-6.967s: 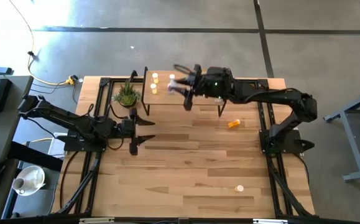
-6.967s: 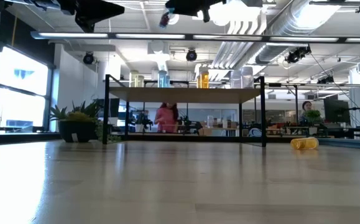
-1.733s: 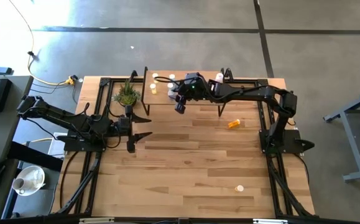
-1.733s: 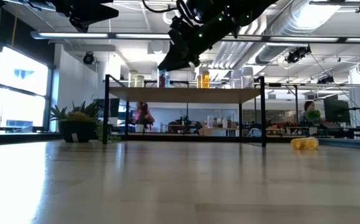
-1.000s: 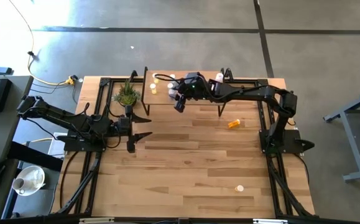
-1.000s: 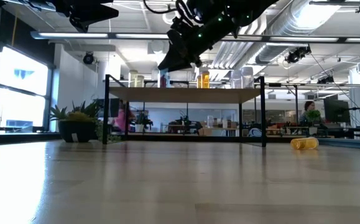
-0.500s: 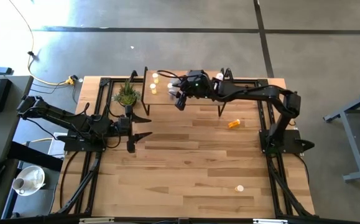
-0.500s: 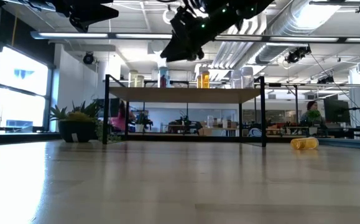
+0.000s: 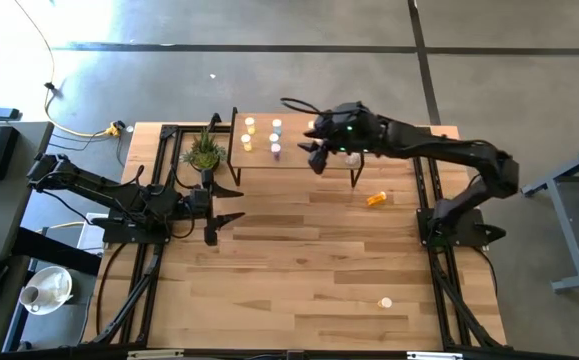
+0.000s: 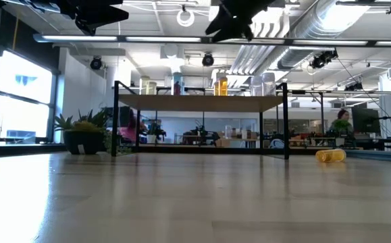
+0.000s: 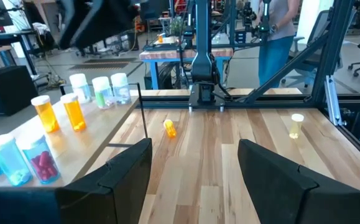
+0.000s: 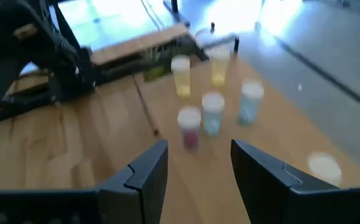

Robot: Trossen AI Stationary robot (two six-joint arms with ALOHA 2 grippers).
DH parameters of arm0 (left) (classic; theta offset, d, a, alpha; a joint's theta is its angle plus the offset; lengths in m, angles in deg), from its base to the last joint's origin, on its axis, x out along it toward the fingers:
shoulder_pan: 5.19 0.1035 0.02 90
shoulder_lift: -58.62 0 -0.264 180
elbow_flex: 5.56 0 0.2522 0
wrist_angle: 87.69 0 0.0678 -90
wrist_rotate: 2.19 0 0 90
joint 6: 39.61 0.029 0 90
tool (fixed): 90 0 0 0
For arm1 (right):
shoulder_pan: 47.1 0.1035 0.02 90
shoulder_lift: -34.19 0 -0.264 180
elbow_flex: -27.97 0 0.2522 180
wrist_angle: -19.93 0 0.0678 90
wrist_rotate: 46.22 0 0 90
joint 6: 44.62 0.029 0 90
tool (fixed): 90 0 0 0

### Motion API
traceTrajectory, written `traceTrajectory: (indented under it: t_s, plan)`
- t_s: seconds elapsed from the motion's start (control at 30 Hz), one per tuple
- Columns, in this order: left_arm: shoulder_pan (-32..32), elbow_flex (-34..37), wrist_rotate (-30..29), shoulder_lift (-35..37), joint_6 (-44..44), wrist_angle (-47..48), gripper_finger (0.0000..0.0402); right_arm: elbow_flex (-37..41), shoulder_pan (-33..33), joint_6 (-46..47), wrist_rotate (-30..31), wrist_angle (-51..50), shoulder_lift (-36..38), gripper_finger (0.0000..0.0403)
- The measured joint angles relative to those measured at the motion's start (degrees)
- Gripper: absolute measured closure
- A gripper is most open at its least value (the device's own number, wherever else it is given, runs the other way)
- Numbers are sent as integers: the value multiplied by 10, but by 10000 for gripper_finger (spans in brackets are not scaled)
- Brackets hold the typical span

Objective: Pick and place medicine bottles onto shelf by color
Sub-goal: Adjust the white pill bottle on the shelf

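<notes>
The shelf point(image 9: 294, 166) stands at the table's far edge. Several medicine bottles stand upright on its left part: two yellow point(image 12: 181, 74), two pale blue point(image 12: 212, 114) and one with red contents point(image 12: 189, 127). Orange bottles point(image 11: 74, 112) stand further along it. My right gripper point(image 9: 315, 158) hovers open and empty above the shelf's middle, to the right of the left group. An orange bottle point(image 9: 376, 199) lies on its side on the table. A yellowish bottle point(image 9: 385, 302) stands near the front right. My left gripper point(image 9: 231, 207) waits open at the left, holding nothing.
A green potted plant point(image 9: 205, 152) stands just left of the shelf. The shelf's black legs point(image 10: 285, 121) rise from the table. Bare wooden tabletop point(image 9: 309, 260) spreads between the arms and toward the near edge. People move about in the room behind.
My right gripper has risen from beside the left group of bottles and drawn back toward the table's right, rolling a little. Its fingers stay apart and empty. The bottles on the shelf have kept their places.
</notes>
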Motion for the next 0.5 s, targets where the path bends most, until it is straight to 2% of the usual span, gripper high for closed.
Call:
traceTrajectory:
  t_s: [0.27,0.5]
  plan:
    - [0,0,0,0,-2,0,172,0,52,100,-5,-177,64,236]
    - [0,0,0,0,-15,4,172,0,158,184,-6,-334,78,236]
